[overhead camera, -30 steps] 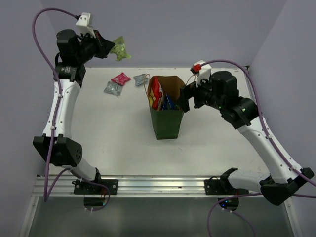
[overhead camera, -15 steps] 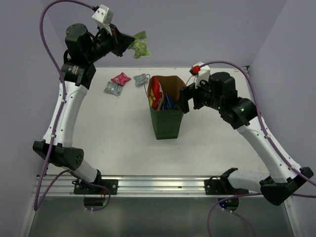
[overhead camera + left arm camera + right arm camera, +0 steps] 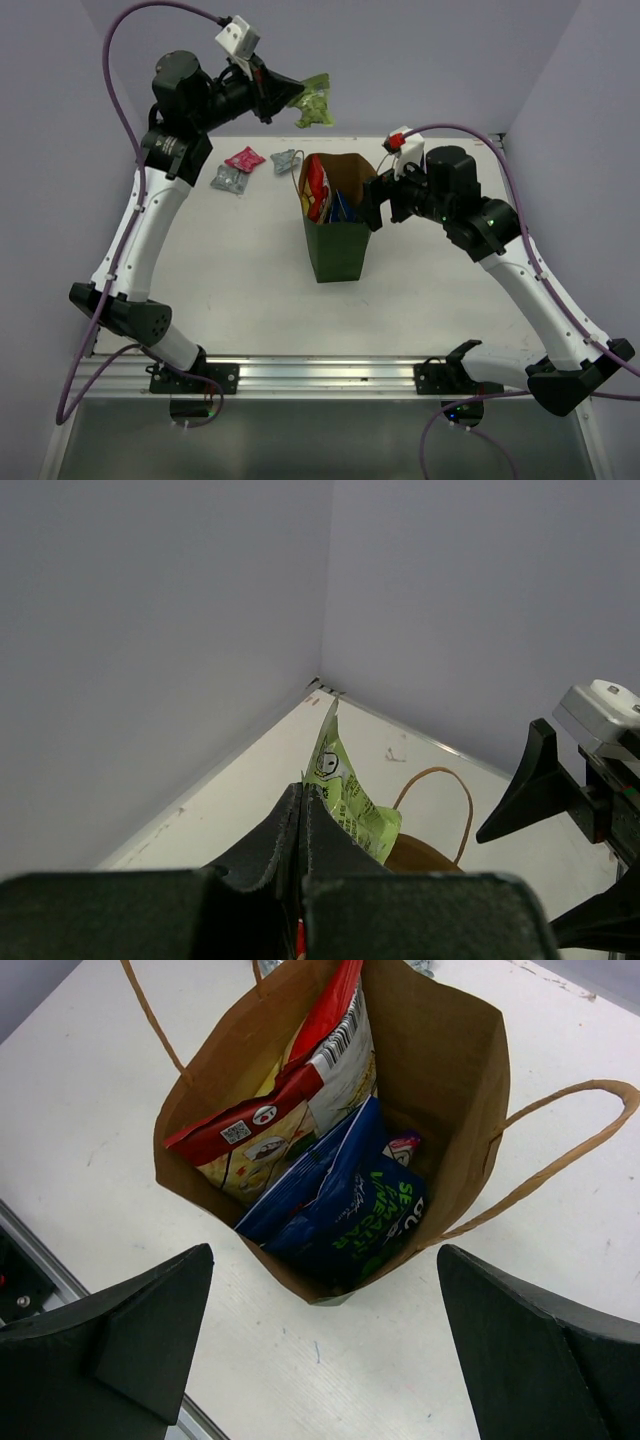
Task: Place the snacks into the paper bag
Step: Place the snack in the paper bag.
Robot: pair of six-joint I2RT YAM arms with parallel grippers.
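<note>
My left gripper (image 3: 296,96) is shut on a green snack packet (image 3: 315,102) and holds it high in the air, above and behind the paper bag; in the left wrist view the green packet (image 3: 345,795) sticks out past the closed jaws. The dark green paper bag (image 3: 338,250) stands upright mid-table, its brown inside (image 3: 440,1050) holding the white-red-yellow chip bag (image 3: 280,1130) and blue packets (image 3: 350,1210). My right gripper (image 3: 372,208) is open beside the bag's right rim, its fingers (image 3: 130,1335) wide apart above the bag's mouth. A pink packet (image 3: 244,159) and two silver-grey packets (image 3: 228,179) (image 3: 287,159) lie left of the bag.
Purple-grey walls close the back and sides. A metal rail (image 3: 320,375) runs along the near table edge with both arm bases on it. The bag's tan handles (image 3: 560,1150) loop out sideways.
My left arm has swung right and a little up with the green packet, from the back left corner towards the bag. The right arm has stayed at the bag.
</note>
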